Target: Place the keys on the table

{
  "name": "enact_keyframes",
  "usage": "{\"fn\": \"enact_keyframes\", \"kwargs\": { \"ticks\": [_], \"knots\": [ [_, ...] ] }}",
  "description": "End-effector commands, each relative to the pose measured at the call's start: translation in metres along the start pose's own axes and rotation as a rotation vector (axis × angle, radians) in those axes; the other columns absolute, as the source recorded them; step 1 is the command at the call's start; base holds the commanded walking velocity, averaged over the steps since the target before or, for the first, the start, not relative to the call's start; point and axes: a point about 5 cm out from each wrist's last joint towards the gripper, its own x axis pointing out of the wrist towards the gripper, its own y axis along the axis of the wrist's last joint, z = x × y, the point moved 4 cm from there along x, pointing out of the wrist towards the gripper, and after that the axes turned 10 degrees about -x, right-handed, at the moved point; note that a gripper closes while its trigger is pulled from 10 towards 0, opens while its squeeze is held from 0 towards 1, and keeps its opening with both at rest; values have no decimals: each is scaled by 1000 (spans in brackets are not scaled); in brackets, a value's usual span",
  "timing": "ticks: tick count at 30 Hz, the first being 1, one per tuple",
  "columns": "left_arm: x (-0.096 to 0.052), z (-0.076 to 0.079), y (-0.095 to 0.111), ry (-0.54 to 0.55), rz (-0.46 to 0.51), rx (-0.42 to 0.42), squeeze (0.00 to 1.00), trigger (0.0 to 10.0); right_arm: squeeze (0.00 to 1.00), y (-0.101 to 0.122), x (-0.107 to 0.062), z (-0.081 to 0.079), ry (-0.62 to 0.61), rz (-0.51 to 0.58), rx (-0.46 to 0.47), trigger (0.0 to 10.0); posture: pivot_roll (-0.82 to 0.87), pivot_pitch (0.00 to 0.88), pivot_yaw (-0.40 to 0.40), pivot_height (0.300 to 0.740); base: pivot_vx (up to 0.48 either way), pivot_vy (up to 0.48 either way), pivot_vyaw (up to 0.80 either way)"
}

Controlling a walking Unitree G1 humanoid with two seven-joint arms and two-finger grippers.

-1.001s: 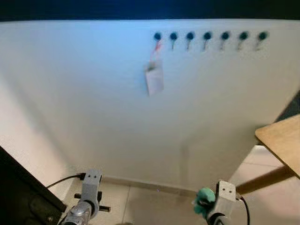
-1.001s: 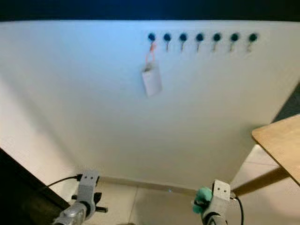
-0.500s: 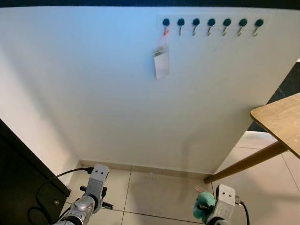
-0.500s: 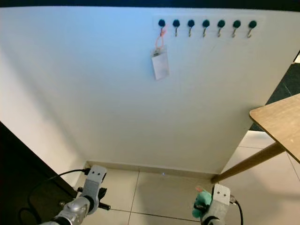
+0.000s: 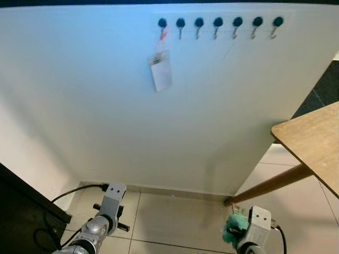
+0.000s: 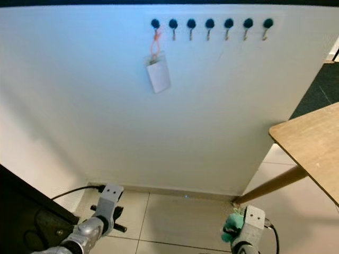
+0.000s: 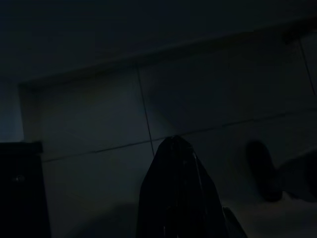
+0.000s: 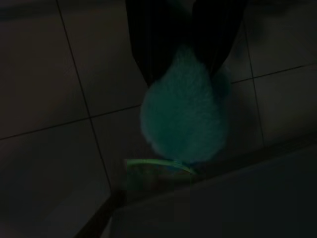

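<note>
Right pincer (image 8: 185, 64): clamped on the keys' teal pom-pom (image 8: 184, 111) — already picked up.
Tabletop (image 5: 312, 145): off right, not reached.
Left pincer (image 7: 178, 153): fingers together, idle.

No text, label, brand or number can be read anywhere; the white tag (image 5: 160, 77) hanging from the wall hooks (image 5: 218, 23) is too blurred to read.

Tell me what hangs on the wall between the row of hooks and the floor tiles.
In the left eye view, a white tag on a red loop hangs from the leftmost hook. Below it the white wall is bare down to the floor tiles.
</note>
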Motion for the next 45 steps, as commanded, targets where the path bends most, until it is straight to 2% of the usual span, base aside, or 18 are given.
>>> {"fn": "enact_keyframes", "kwargs": {
  "ticks": [1,16,26,32,45],
  "knots": [
    [-3,-5,-9,20,-23,-6,0,10000,0,-7,-2,-5,16,-24,0,10000,18,17,31,740,0,0,0],
    [-5,-11,-5,38,17,-23,0,10000,0,-8,-2,-9,40,-19,-31,10000,17,4,35,740,0,0,-790],
    [2,4,18,-1,103,-22,0,10000,0,-7,-2,-11,50,-17,-39,10000,20,3,34,740,0,0,-800],
    [1,5,28,-8,153,-32,0,10000,0,-6,-1,-14,56,-12,-40,10000,25,12,29,740,0,0,-800],
    [0,4,32,7,193,-58,0,10000,0,-5,-1,-15,65,-14,-48,10000,28,12,26,740,0,0,-800]
  ]
}}
